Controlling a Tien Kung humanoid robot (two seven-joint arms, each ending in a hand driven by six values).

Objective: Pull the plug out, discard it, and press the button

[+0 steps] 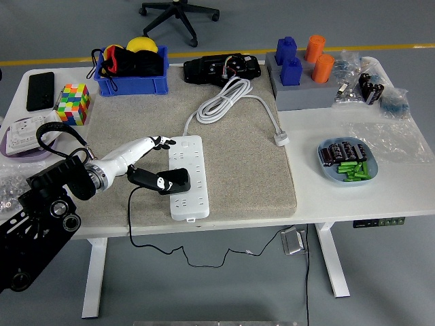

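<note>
A white power strip [187, 151] lies on the grey mat [245, 170] at the table's middle. A black plug adapter [179, 179] sits in one of its lower sockets, and its thin black cord [130, 210] runs off the table's front edge. My left hand [162, 161] reaches in from the left, fingers spread. The upper fingertips [163, 142] rest at the strip's left edge. The thumb [155, 181] touches the adapter's left side. The hand is not closed around the adapter. The right arm is out of view.
A Rubik's cube [73, 103], a phone [39, 90] and a blue bin [132, 64] stand at the back left. The strip's coiled white cable [228, 98] lies behind it. A grey block holder [302, 78] and a blue plate [346, 164] are at the right.
</note>
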